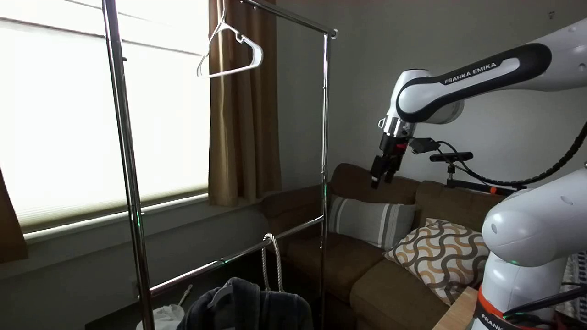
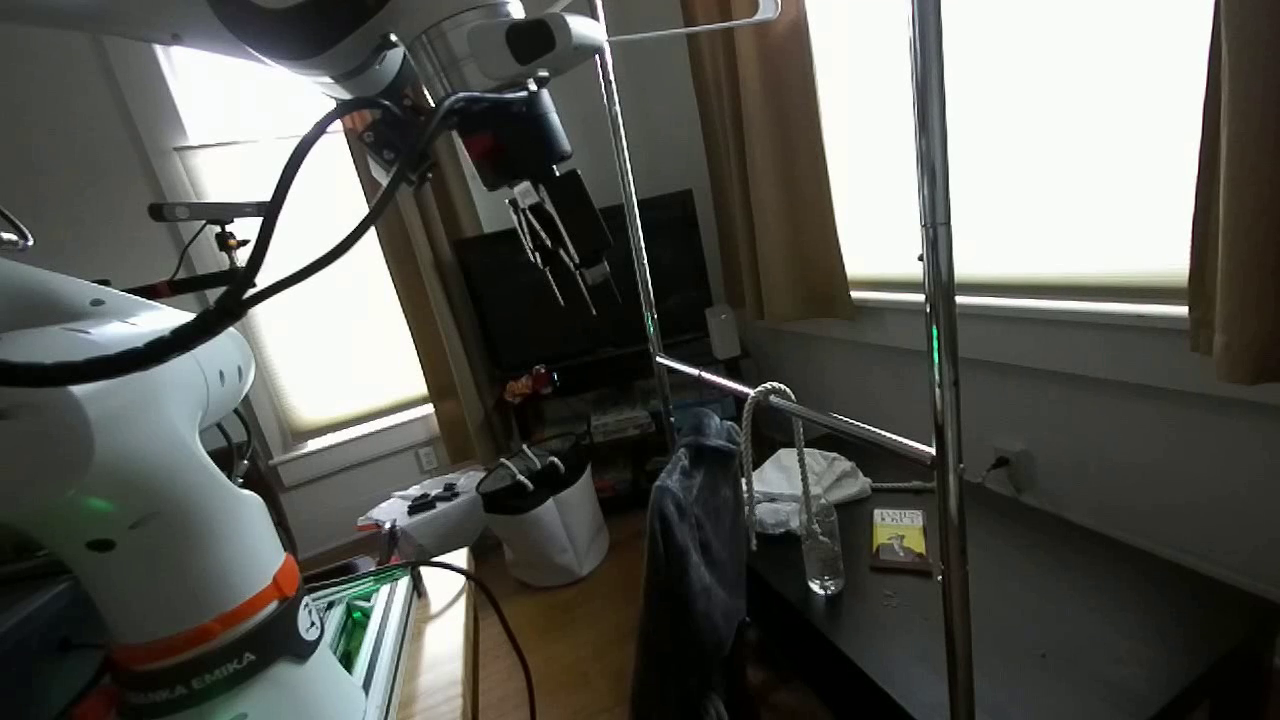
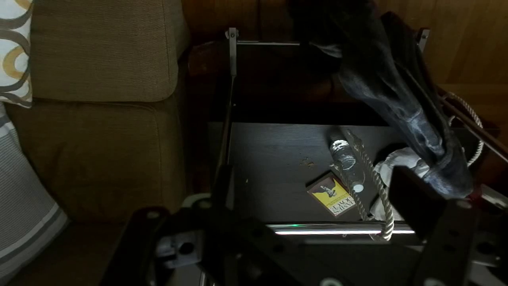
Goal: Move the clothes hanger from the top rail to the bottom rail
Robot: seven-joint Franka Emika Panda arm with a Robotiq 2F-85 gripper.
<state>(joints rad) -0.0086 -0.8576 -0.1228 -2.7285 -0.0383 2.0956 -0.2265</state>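
The white clothes hanger (image 1: 234, 71) hangs high in the rack; its hook runs out of the top of the picture, so its contact with the top rail (image 1: 293, 17) is hidden. Its lower bar also shows at the top of an exterior view (image 2: 700, 27). The silver bottom rail (image 1: 197, 271) spans the uprights low down and also shows in an exterior view (image 2: 850, 425) and the wrist view (image 3: 325, 229). My gripper (image 1: 383, 179) points down, open and empty, apart from the hanger and lower than it. Its fingers are wide apart in the wrist view (image 3: 313, 170).
A rope loop (image 1: 278, 261) hangs over the bottom rail. A dark garment (image 1: 284, 307) hangs low at the rack. Uprights (image 1: 325, 114) (image 2: 940, 300) stand at the rack's ends. A sofa (image 1: 312, 256) is beside it. A black table (image 2: 1060, 620) holds a bottle (image 2: 822, 560) and book (image 2: 898, 540).
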